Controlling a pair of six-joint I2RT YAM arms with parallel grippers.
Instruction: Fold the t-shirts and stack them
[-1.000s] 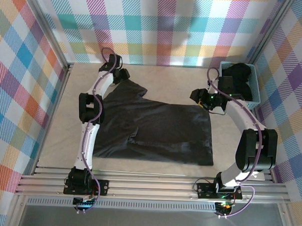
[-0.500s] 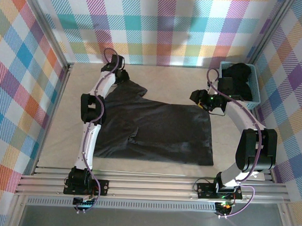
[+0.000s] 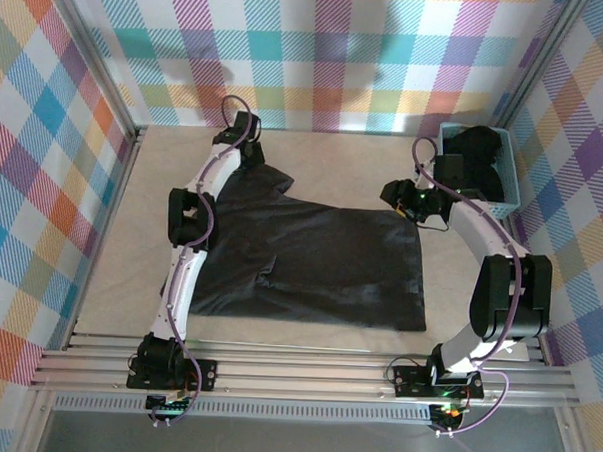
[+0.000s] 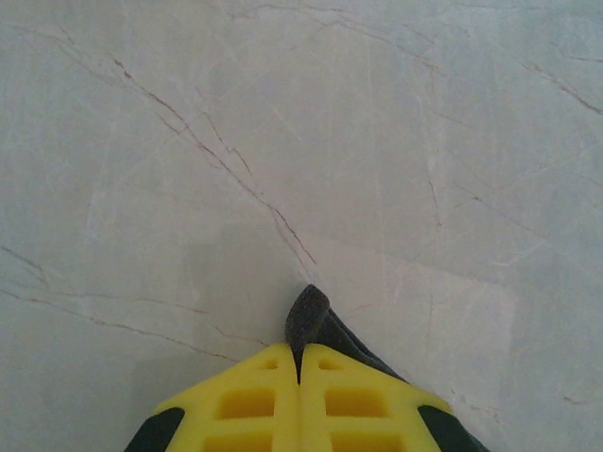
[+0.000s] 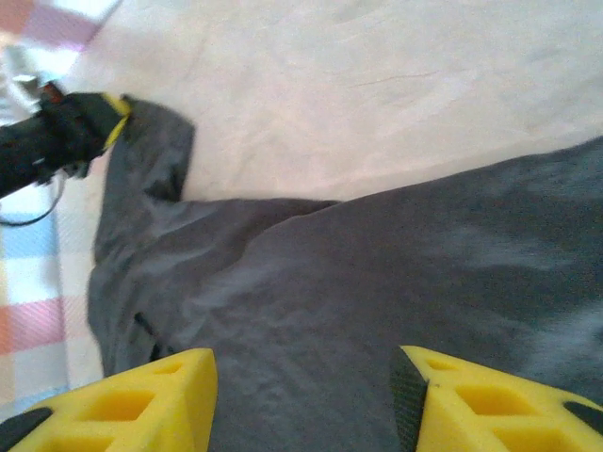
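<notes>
Since a second ago, my left gripper (image 4: 300, 353) has closed near the table's (image 3: 344, 158) far edge, fingers pressed together on the sleeve tip (image 4: 307, 315) of the t-shirt (image 3: 310, 256) lying flat mid-table. My right gripper (image 5: 301, 372) hangs spread above its far right corner.

table (image 3: 354, 168): pale cream top with thin lines | t-shirt (image 3: 319, 272): dark, spread flat in the middle, one sleeve reaching toward the far left corner, one side close to the near edge | basket (image 3: 513, 195): light blue, in the far right corner
</notes>
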